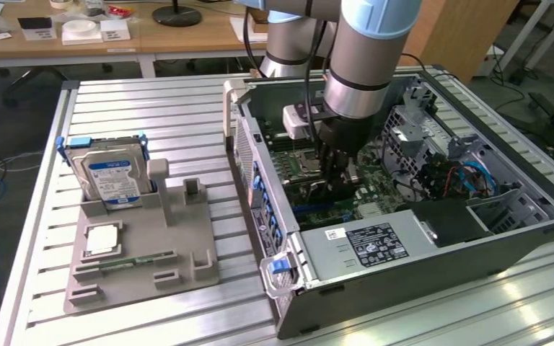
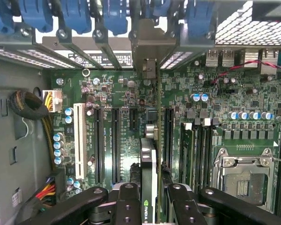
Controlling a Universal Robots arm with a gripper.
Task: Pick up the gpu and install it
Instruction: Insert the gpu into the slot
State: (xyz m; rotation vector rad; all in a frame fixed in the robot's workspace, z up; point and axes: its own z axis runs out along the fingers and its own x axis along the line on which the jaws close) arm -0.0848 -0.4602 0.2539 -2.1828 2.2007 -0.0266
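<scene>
My gripper (image 1: 336,176) reaches down into the open computer case (image 1: 257,166), over the green motherboard (image 1: 301,162). In the wrist view the gripper (image 2: 151,190) is shut on the gpu (image 2: 149,154), a thin card seen edge-on with a black cooler between the black fingers (image 2: 129,199). The card stands upright over the motherboard (image 2: 225,103), between long black slots (image 2: 116,140). Its silver end bracket (image 2: 147,44) lies against the row of rear slot openings with blue clips. I cannot tell whether the card's edge sits in a slot.
A grey holder (image 1: 142,245) stands on the slatted table at the exterior view's left, with a silver hard drive (image 1: 112,176) upright in it and a narrow memory stick (image 1: 128,263) lying flat. The power supply (image 1: 363,245), drive cages (image 1: 421,137) and cables (image 2: 28,105) crowd the case.
</scene>
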